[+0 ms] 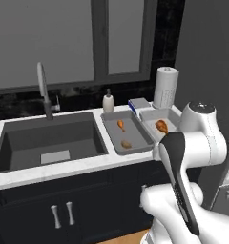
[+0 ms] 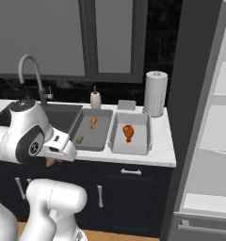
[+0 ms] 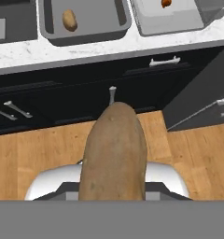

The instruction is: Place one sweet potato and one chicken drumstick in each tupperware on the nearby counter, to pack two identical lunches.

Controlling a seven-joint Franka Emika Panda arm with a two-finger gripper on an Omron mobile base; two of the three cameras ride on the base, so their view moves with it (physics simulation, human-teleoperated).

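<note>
Gripper [image 3: 112, 198]: closed on a sweet potato [image 3: 114, 156], which fills the lower centre of the hand view; the fingertips themselves are hidden behind it.
Held item: brown, long, blunt-ended, pointing up the frame toward the cabinets.
Arm pose: folded low in front of the cabinets; in the right base view the hand [image 2: 58, 149] sits at centre left, below the counter edge, with a brown tip showing beneath it.
Floor: wooden boards under the hand, lower half of the hand view.
Counter [image 3: 25, 55]: white marble band across the top of the hand view, above dark doors with silver handles.
Left tupperware [image 1: 140, 131]: holds a drumstick and a small sweet potato; judged complete.
Right tupperware [image 2: 144, 127]: holds one drumstick [image 2: 128, 132] only; judged the target.
Step advice: lift well clear of the counter edge before moving in, carry over the right tray's bare floor beside the drumstick, lower close, then release so the potato cannot roll out.
Paper towel roll [image 2: 155, 93]: upright behind the right tray; keep clear.
</note>
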